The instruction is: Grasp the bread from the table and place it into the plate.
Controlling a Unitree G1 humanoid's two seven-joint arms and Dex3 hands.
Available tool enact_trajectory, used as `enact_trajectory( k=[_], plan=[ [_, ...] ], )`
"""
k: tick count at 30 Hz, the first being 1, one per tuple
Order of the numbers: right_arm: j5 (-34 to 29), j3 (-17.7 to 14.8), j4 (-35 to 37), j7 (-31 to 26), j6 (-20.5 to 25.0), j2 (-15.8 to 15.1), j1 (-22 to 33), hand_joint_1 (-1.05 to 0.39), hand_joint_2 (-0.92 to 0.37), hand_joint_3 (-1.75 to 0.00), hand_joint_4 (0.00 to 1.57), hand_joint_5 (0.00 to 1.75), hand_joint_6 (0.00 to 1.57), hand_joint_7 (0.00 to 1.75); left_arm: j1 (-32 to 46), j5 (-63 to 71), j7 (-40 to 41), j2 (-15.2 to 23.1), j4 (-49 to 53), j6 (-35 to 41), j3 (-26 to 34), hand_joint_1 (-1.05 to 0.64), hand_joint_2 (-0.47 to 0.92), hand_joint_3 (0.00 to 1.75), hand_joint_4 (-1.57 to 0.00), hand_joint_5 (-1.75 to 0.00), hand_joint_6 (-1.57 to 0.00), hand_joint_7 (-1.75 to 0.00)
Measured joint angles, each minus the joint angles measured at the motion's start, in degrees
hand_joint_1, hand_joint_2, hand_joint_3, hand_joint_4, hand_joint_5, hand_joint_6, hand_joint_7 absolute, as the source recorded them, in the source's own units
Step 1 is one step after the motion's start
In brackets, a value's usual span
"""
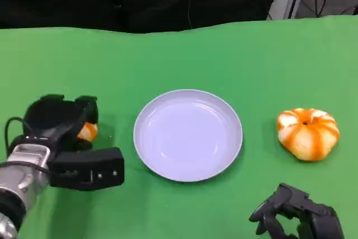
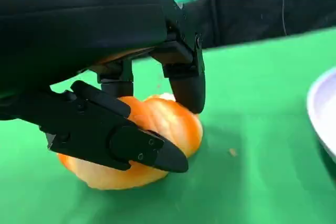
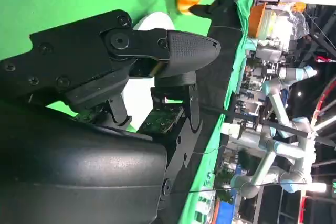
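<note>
Green table: left hand grips bread; plate beside; right hand curled, holding nothing.

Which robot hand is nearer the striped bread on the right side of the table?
Right. The right robot hand sits just below the striped bread, not touching it. The left robot hand is across the plate, around another bread.

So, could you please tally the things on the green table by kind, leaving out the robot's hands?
Bread: 2, one under the left hand at, one right of the plate.
Plate: 1, with nothing on it.
Total: 3.
</note>
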Motion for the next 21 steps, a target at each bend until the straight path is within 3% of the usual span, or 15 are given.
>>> enact_trajectory(
  k=[15, 21],
  plan=[
    [0.01, 0.0, 0.0, 0.0, 0.0, 0.0, -0.17, -0.67, -0.92, -0.46, 0.82, 1.57, 0.87, 1.23, 0.02, 0.38, 0.44, 0.45, -0.04, -0.24, -0.05, -0.16, 0.91, 0.09, -0.77, -1.75, -0.55, -1.75],
    [0.16, 0.09, 0.16, 0.3, -0.01, 0.03, -0.75, -0.67, -0.92, -0.46, 0.82, 1.57, 0.88, 1.23, 6.53, 0.78, 2.37, 5.78, -22.64, -2.32, 2.59, -0.15, 0.92, 0.15, -0.8, -1.75, -0.6, -1.75]
  ],
)
